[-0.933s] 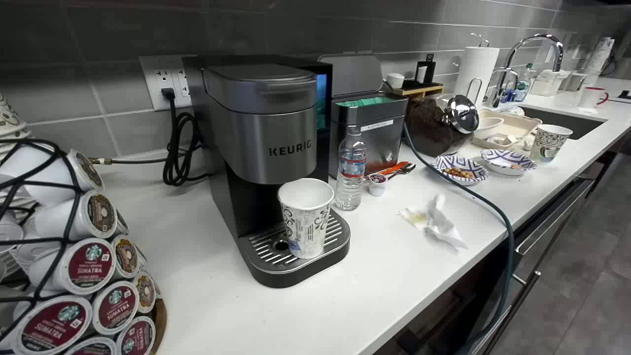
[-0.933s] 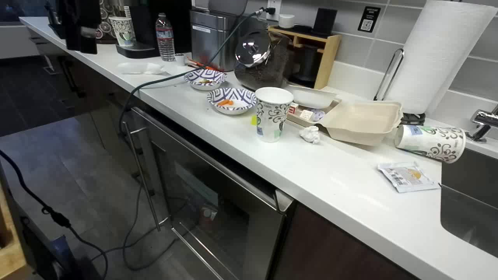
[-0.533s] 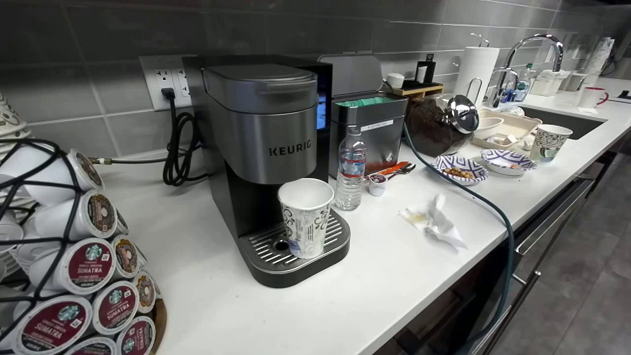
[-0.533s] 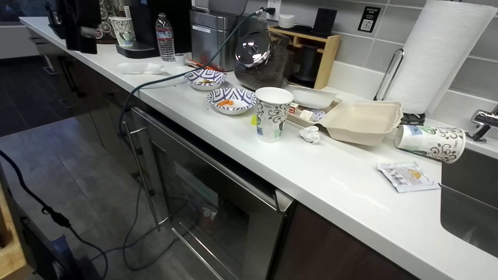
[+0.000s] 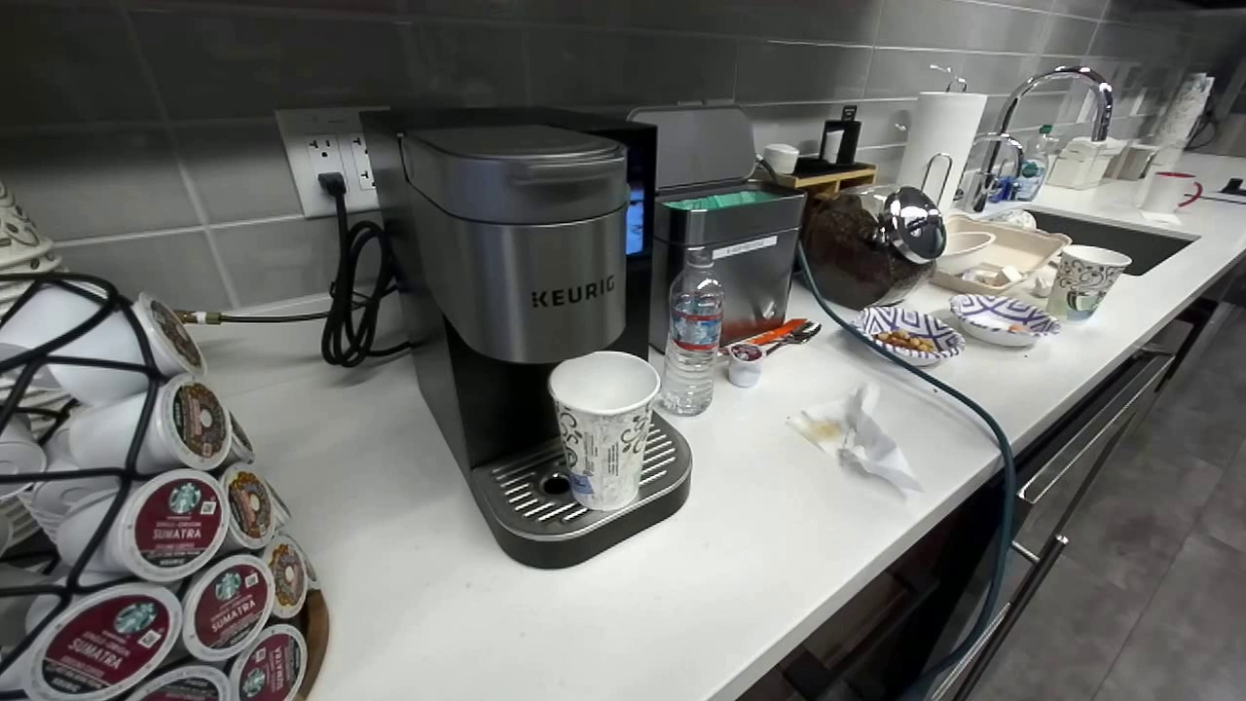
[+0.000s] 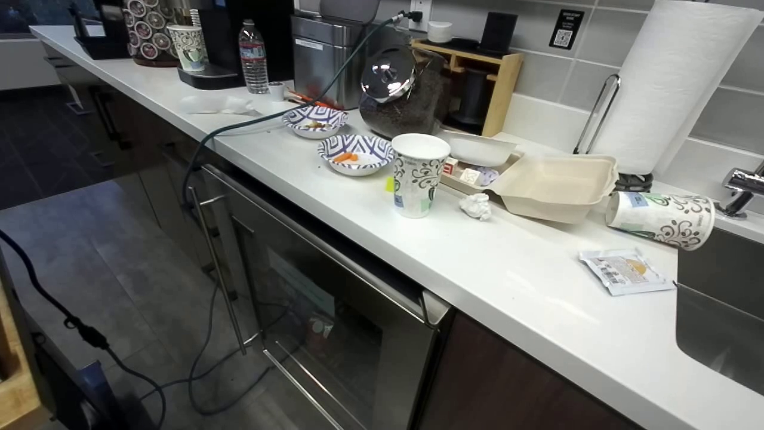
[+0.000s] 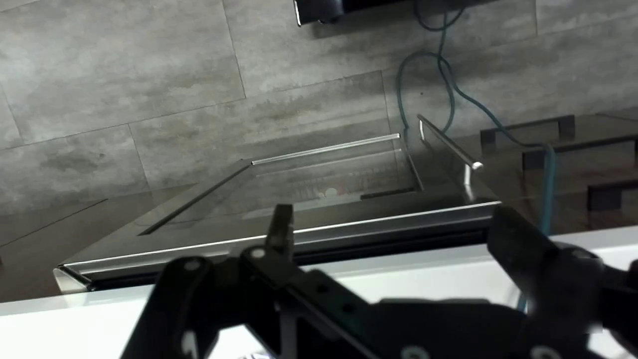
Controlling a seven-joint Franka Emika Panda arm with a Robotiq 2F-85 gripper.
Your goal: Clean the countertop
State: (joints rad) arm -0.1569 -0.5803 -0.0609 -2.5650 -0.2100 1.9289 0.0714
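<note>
The white countertop (image 5: pixel 681 613) runs along the tiled wall in both exterior views. On it are a cup (image 5: pixel 605 438) on the coffee machine's tray, a water bottle (image 5: pixel 692 341), a crumpled napkin (image 5: pixel 861 443), two patterned bowls (image 6: pixel 314 124) (image 6: pixel 358 164) with food bits, an upright cup (image 6: pixel 418 185), a tissue ball (image 6: pixel 476 206), an open takeout box (image 6: pixel 555 188), a tipped cup (image 6: pixel 668 221) and a packet (image 6: pixel 627 275). My gripper (image 7: pixel 391 217) is open and empty in the wrist view, over the countertop's front edge. It is out of one exterior view and at the top left edge of the other.
A coffee machine (image 5: pixel 516 263), a pod rack (image 5: pixel 175 531), a metal bin (image 6: pixel 325 63), a tilted jar (image 6: pixel 397 107) and a paper towel roll (image 6: pixel 668 89) stand on the counter. A cable (image 5: pixel 959 404) drapes over the edge. The sink (image 6: pixel 716 322) is at one end.
The dark part of my arm or gripper at the top left of an exterior view has moved up in that view, uncovering the pod rack. The objects on the counter have not moved.
</note>
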